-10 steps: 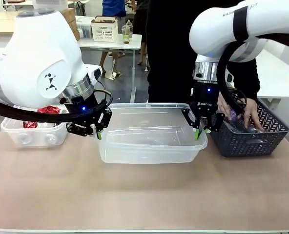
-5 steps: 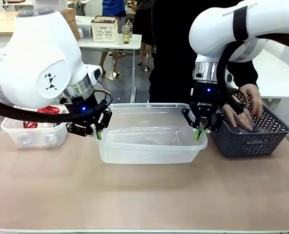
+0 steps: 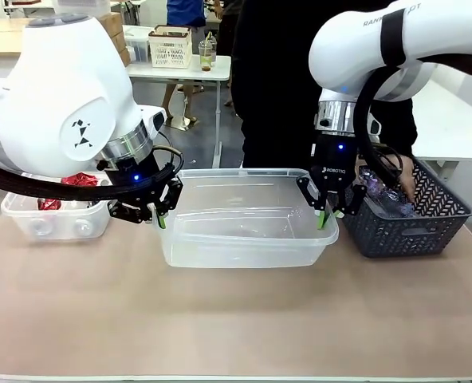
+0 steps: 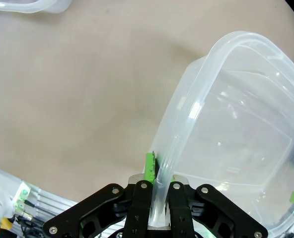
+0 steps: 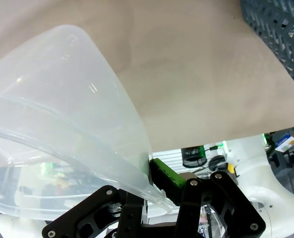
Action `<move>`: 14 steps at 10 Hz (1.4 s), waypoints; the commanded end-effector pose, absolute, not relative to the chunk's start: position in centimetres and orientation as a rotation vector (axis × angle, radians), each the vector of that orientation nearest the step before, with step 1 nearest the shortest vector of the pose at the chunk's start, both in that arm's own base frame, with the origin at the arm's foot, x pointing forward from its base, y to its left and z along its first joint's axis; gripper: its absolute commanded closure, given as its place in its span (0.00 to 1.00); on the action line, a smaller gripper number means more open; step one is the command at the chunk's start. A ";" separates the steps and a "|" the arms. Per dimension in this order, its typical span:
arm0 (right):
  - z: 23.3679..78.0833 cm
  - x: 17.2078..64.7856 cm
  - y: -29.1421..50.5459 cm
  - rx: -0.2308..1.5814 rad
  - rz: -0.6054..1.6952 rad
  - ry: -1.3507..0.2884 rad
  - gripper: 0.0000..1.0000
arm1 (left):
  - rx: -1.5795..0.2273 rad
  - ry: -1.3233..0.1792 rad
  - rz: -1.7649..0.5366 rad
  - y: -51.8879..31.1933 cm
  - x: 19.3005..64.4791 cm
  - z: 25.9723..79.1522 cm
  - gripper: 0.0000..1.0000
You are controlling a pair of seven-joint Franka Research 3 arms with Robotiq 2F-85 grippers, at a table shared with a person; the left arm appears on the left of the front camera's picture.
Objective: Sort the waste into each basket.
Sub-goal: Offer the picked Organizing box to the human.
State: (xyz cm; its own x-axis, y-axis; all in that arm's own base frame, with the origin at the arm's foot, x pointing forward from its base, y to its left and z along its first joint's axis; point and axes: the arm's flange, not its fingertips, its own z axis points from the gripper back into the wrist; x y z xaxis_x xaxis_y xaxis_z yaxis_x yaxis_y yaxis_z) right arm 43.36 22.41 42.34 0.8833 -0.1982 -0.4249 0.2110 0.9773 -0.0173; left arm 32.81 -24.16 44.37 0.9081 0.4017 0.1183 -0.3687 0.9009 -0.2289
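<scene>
A clear empty basket [image 3: 244, 172] stands mid-table between both arms. My left gripper [image 3: 160, 212] is shut on its left rim, and my right gripper [image 3: 325, 214] is shut on its right rim. In the left wrist view my left gripper [image 4: 159, 174] pinches the basket's rolled rim [image 4: 201, 94]. The right wrist view has my right gripper [image 5: 155, 184] clamped on the basket's lip [image 5: 62, 104]. A second clear basket [image 3: 29, 217] at the far left holds crushed red cans [image 3: 80, 179]. Crinkled clear plastic [image 3: 379, 191] lies beside a person's hand [image 3: 406, 177] at the right.
A dark grey lattice basket [image 3: 415, 227] sits at the right, close beside my right gripper, with the person's hand inside it. Its corner [image 5: 281, 29] appears in the right wrist view. The brown tabletop [image 3: 236, 319] in front of the baskets is bare.
The person's hands have shifted inside the dark lattice basket. Both arms and the middle basket have stayed still.
</scene>
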 end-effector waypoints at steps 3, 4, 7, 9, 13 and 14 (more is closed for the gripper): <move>42.7 42.9 22.6 0.032 -0.229 0.452 1.00 | -0.211 -0.181 0.444 -23.6 33.0 44.7 1.00; 42.7 42.9 22.6 0.032 -0.229 0.452 1.00 | -0.211 -0.181 0.444 -23.6 33.0 44.7 1.00; 42.7 42.9 22.6 0.032 -0.229 0.452 1.00 | -0.211 -0.181 0.444 -23.6 33.0 44.7 1.00; 42.7 42.9 22.6 0.032 -0.229 0.452 1.00 | -0.211 -0.181 0.444 -23.6 33.0 44.7 1.00; 42.7 42.9 22.6 0.032 -0.229 0.452 1.00 | -0.211 -0.181 0.444 -23.6 33.0 44.7 1.00; 42.7 42.9 22.6 0.032 -0.229 0.452 1.00 | -0.211 -0.181 0.444 -23.6 33.0 44.7 1.00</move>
